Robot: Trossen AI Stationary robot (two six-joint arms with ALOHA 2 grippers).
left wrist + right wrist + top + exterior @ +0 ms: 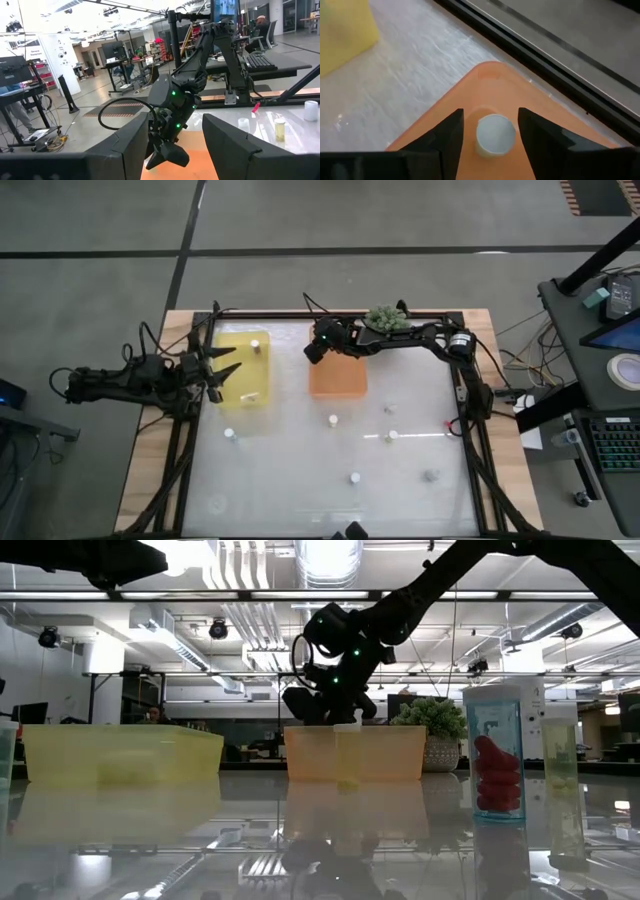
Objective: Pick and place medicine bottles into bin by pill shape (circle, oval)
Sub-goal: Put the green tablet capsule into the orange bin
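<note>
**Bottle being picked from the orange bin**

High view: the right end effector (322, 343) hangs over the far left corner of the orange bin (338, 376); the left end effector (215, 372) waits at the yellow bin (243, 367), fingers apart and empty. Loose medicine bottles (332, 421) dot the desk (300, 480).

Right wrist view: a white-capped bottle (495, 135) sits between the parted fingers, over the orange floor; contact cannot be told.

Judgement: a grasp is in hand; next, close on the bottle and lift it out.
</note>
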